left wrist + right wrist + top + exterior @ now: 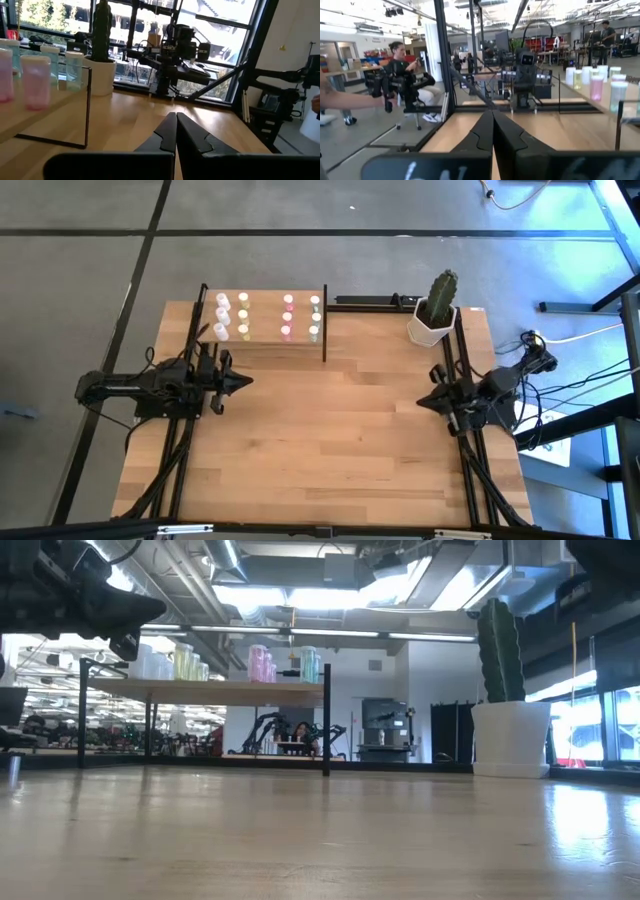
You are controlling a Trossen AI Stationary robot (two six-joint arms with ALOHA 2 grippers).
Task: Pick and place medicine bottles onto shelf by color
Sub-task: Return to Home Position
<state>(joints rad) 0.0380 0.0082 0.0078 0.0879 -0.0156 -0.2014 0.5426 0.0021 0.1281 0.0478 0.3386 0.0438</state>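
Observation:
Several tiny medicine bottles [266, 317] stand upright on the light-wood shelf [262, 340] at the table's far left, sorted in columns: white, pale yellow, pink and pale green. They also show in the low view [258, 663]. My left gripper [247, 381] is shut and empty, just in front of the shelf. My right gripper [421, 402] is shut and empty at the table's right side. Both point toward the table's middle, above the wood.
A white pot with a green cactus [436, 311] stands at the table's far right. The shelf's thin black posts [325, 323] rise at its corners. People and other robots show in the room beyond the table [400, 75].

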